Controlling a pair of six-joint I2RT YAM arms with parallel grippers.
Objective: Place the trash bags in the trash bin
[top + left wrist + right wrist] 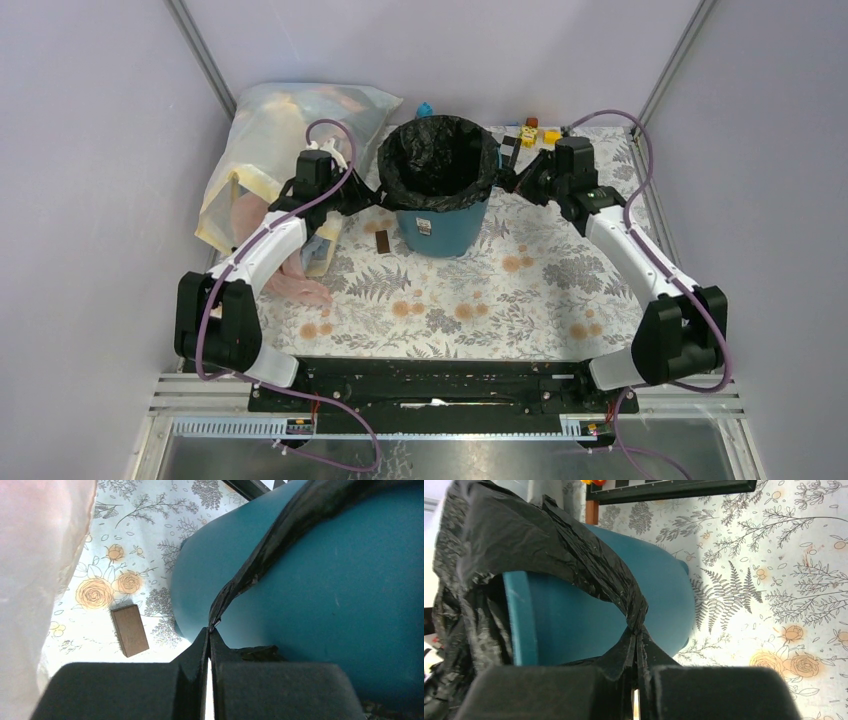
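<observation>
Top view: black trash bag (440, 155) lines teal trash bin (447, 228), upper centre; hem stretched sideways to seat over the rim. Left wrist: left claw (209, 636) clenched on hem, lower centre. Right wrist: right claw (638, 637) likewise.

Trash bin (456, 222): round teal-blue plastic bucket, tapers to its base, small white label (424, 227) on the near side. Stands upright at far middle of floral table (530, 290). Trash bag (438, 158): thin, glossy, crinkly black plastic, sits inside bin as liner, mouth open. Its edge is folded over the rim and stretched into taut points at the bin's left and right.
</observation>
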